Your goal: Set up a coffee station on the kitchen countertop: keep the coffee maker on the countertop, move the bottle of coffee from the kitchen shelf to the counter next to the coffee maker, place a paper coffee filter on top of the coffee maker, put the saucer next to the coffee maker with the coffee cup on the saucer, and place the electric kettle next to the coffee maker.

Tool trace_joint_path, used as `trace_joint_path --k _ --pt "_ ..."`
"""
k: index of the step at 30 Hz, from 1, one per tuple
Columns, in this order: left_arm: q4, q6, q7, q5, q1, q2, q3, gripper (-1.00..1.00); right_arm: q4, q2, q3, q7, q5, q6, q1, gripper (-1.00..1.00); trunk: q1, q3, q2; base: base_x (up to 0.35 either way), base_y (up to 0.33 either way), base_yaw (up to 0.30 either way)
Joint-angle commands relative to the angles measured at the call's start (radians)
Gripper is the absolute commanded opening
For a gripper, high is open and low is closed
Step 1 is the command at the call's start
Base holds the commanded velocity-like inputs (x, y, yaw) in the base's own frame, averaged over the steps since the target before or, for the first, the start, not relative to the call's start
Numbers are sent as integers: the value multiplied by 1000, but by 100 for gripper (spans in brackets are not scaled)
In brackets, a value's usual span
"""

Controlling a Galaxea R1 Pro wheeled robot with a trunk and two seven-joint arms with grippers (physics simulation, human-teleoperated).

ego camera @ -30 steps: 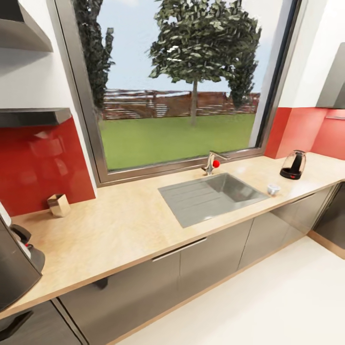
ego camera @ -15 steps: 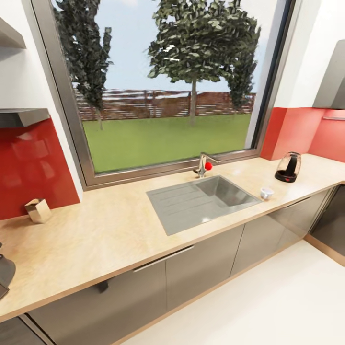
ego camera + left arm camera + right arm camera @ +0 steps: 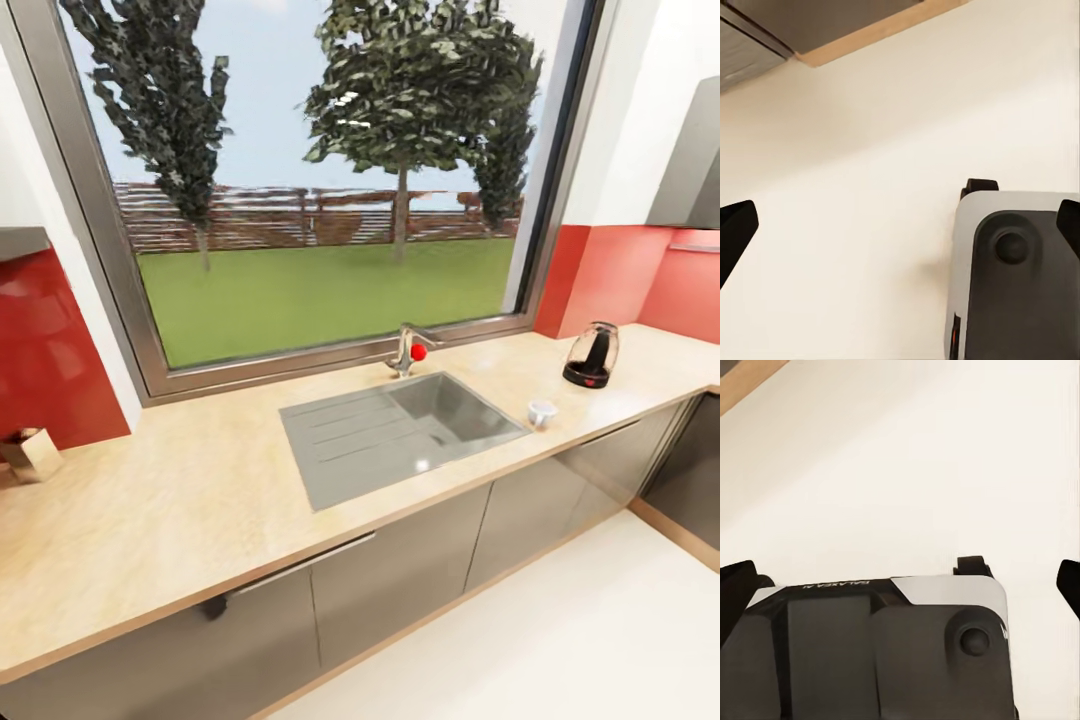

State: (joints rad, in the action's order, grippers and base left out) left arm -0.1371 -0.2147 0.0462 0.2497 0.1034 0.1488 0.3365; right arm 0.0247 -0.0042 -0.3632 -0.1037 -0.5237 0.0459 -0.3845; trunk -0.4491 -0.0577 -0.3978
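The kitchen countertop (image 3: 200, 510) runs across the head view under a wide window. At its far right stands the electric kettle (image 3: 591, 355), dark glass with a black handle, close to the red wall. The small white coffee cup (image 3: 541, 412) sits near the counter's front edge, to the right of the sink. I cannot make out a saucer under it. The coffee maker and the bottle of coffee are out of view. My left gripper (image 3: 900, 229) is open over the pale floor, and my right gripper (image 3: 900, 585) is open too, both empty.
A steel sink (image 3: 400, 432) with a drainboard is set in the counter, behind it a faucet (image 3: 405, 350) with a red knob. A small tan box (image 3: 30, 452) stands at the far left by the red backsplash. Grey cabinet fronts (image 3: 400, 570) drop to the white floor (image 3: 560, 640).
The camera has swung to the right: the dark coffee maker left the picture's left edge, and the sink, cup and kettle now sit further left in it. Nothing on the counter moved.
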Motion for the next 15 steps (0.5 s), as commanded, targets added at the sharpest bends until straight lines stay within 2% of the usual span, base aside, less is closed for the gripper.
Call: trace_joint_path --k 1,15 --pt "1 -4 4 8 1 0 9 100 1 0 -8 -2 -10 5 -1 100 -1 -2 -2 182 -239 0" --pt "1 -4 4 8 1 -3 9 100 1 0 -8 -2 -10 5 -1 100 -1 -2 -2 169 -240 0"
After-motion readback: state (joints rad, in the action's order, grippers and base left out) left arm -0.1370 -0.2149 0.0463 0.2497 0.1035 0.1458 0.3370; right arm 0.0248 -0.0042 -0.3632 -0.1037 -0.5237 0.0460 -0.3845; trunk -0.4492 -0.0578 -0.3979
